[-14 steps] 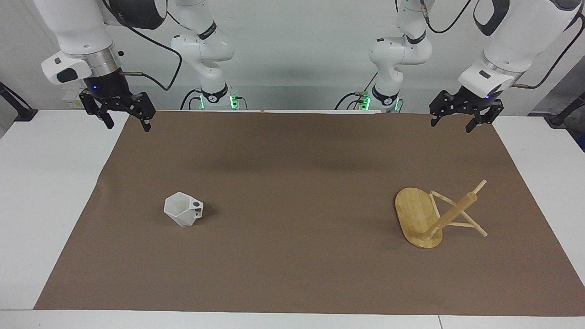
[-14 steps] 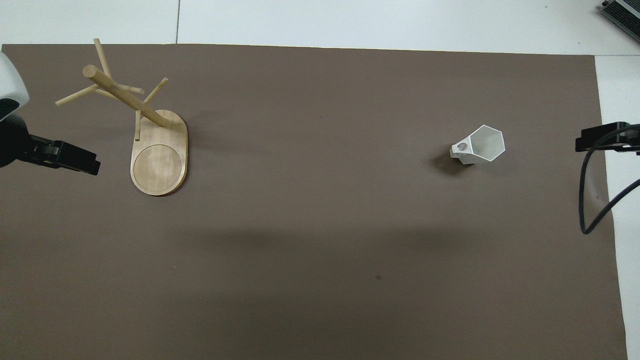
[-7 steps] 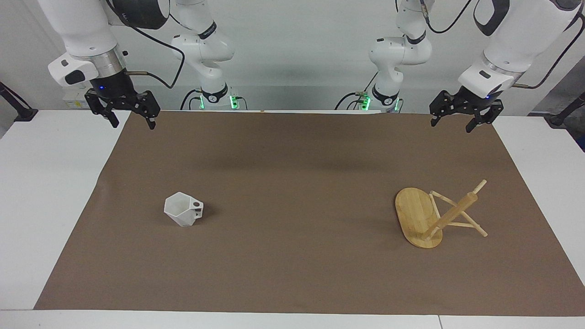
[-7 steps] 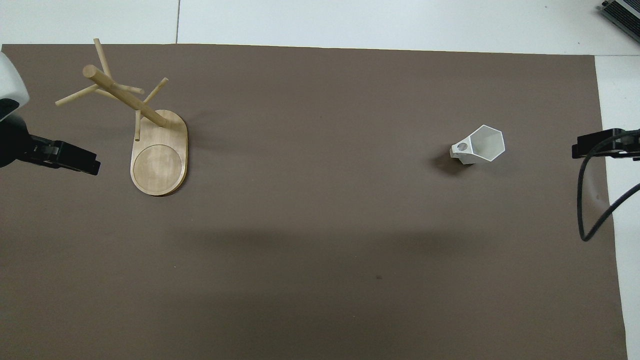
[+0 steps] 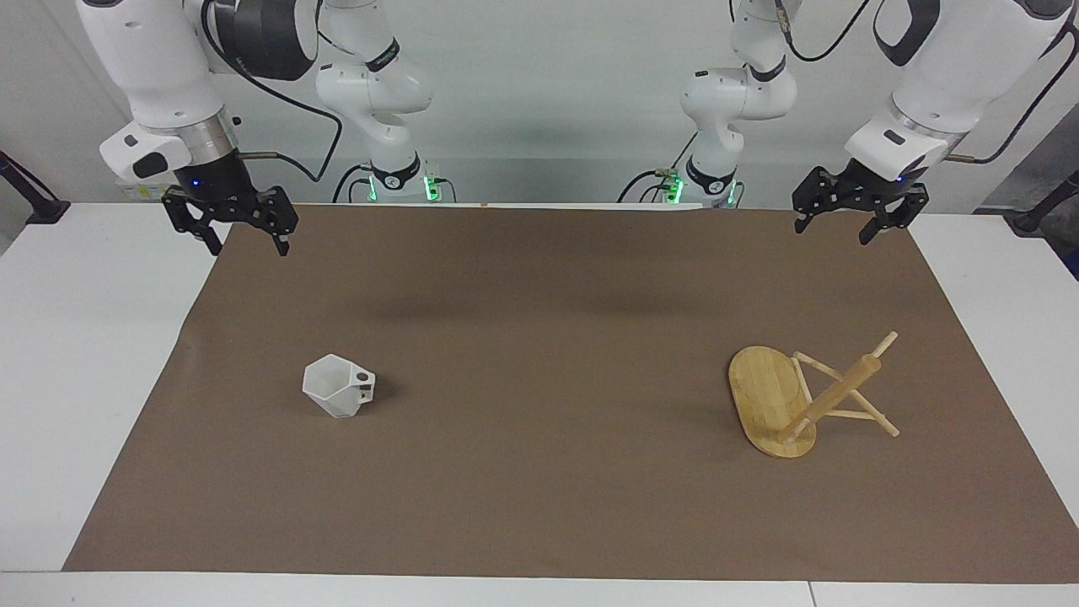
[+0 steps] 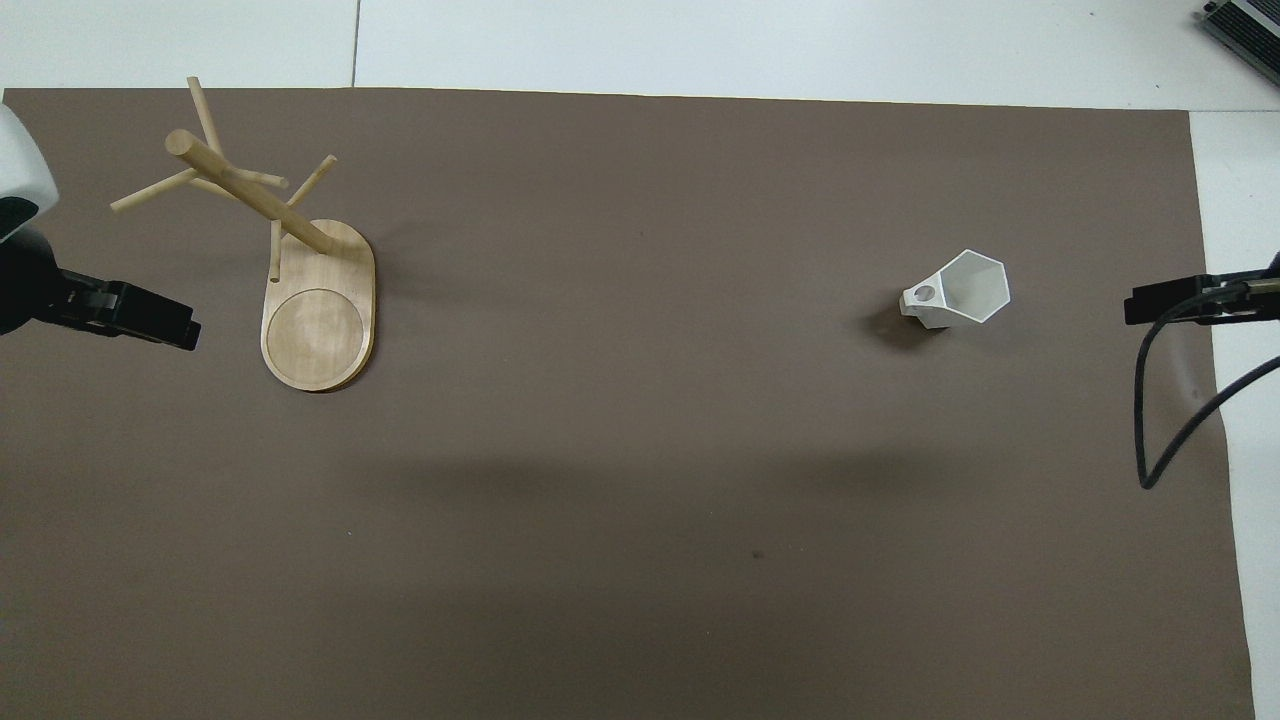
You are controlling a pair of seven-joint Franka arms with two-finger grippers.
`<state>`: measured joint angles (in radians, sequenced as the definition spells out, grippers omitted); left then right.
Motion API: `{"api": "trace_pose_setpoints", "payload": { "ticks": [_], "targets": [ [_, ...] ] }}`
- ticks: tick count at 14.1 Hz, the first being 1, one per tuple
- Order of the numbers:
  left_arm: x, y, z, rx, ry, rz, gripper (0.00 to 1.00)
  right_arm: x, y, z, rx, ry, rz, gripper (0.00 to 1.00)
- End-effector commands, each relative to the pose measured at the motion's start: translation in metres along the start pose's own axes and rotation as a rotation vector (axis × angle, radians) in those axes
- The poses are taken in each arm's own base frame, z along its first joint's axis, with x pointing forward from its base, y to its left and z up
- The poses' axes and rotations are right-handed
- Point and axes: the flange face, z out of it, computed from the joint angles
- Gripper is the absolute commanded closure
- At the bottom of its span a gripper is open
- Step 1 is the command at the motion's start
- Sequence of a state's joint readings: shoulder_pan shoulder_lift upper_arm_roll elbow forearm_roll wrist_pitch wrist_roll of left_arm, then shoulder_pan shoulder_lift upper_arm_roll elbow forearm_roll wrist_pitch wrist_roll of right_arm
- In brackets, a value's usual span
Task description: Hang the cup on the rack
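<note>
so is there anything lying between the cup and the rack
Nothing: between the cup and the rack there is only bare brown mat, and both the facing and overhead views show that.

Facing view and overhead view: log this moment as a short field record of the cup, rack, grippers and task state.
cup: upright on brown mat, toward right arm's end
rack: standing on mat, toward left arm's end, pegs bare
right gripper: open, in the air over mat's edge, holding nothing
left gripper: open, waiting over its mat corner
task state: cup not grasped, not hung
</note>
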<state>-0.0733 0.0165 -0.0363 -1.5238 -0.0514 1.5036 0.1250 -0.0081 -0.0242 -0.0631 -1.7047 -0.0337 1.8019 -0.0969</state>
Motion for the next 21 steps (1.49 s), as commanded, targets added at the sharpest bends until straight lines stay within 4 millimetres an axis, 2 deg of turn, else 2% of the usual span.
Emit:
{"api": "trace_pose_setpoints", "payload": {
  "ticks": [1,4,6,11,14,18,21],
  "targets": [
    [-0.004,-0.001,0.001,0.013,0.000,-0.009,0.00,0.021,0.006,0.042,0.013,0.009,-0.042,0.00],
    [-0.004,-0.001,0.000,0.014,0.001,-0.008,0.00,0.046,0.006,0.098,0.006,0.019,-0.046,0.00],
    [-0.004,-0.001,0.000,0.014,0.001,-0.008,0.00,0.058,0.003,0.124,0.000,0.045,-0.051,0.00],
    [-0.004,-0.001,0.000,0.014,0.001,-0.008,0.00,0.068,-0.002,0.172,-0.002,0.042,-0.061,0.00],
    [-0.004,-0.001,0.000,0.014,0.001,-0.008,0.00,0.061,-0.005,0.198,-0.002,0.046,-0.059,0.00],
    [-0.004,-0.001,0.000,0.014,0.001,-0.008,0.00,0.063,-0.004,0.239,0.050,0.047,-0.001,0.00],
    [-0.004,-0.001,0.000,0.014,0.001,-0.008,0.00,0.059,-0.004,0.247,0.059,0.031,0.007,0.00]
  ]
}}
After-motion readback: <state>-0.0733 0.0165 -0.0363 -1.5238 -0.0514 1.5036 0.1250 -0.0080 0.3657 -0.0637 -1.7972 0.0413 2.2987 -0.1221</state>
